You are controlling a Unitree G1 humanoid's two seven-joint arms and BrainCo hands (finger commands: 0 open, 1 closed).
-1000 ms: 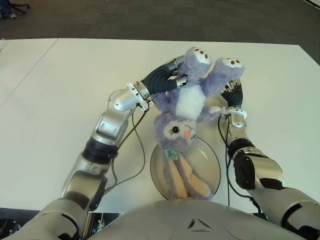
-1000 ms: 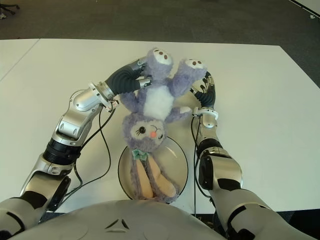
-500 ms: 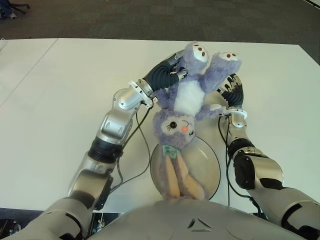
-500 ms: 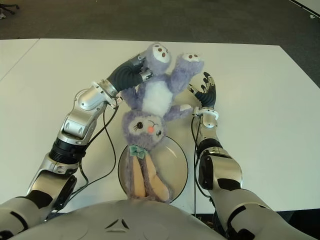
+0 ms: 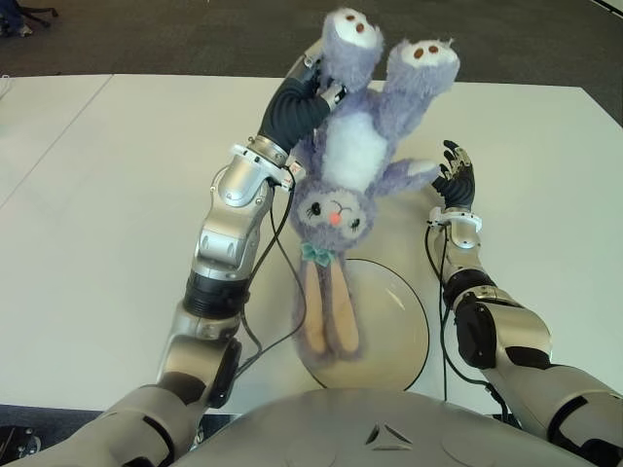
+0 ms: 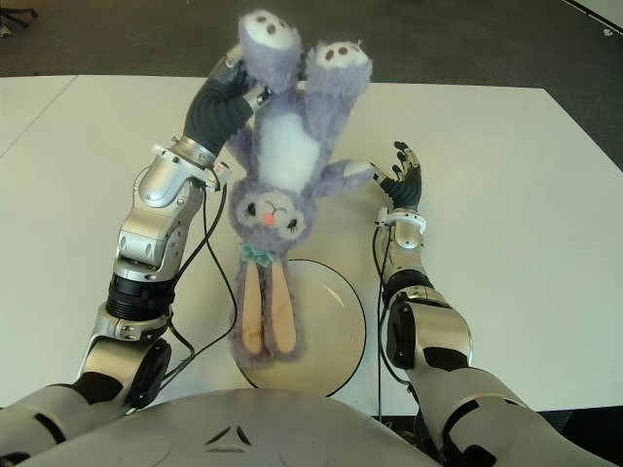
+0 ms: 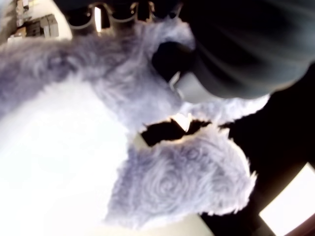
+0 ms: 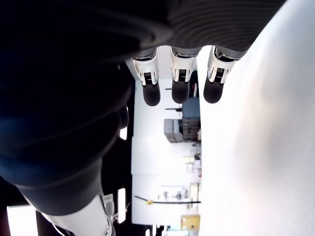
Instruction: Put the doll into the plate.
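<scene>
A purple plush rabbit doll (image 5: 343,165) with a white belly hangs upside down, feet up, above the white table (image 5: 107,195). My left hand (image 5: 297,102) is shut on its leg, high over the table; the left wrist view is filled with the doll's fur (image 7: 172,182). The doll's long ears (image 5: 326,311) dangle down over the left rim of the round cream plate (image 5: 389,321) near the front edge. My right hand (image 5: 456,180) stands to the right of the doll, fingers spread and holding nothing; its fingertips (image 8: 180,93) show free.
Black cables (image 5: 263,282) hang from my left arm beside the plate. Dark carpet floor (image 5: 195,39) lies beyond the table's far edge. A second white table (image 5: 39,117) adjoins on the left.
My left hand has raised the doll higher and slightly left; its head and ears lifted off the plate. My right hand has come off the doll's leg and stays low to the right.
</scene>
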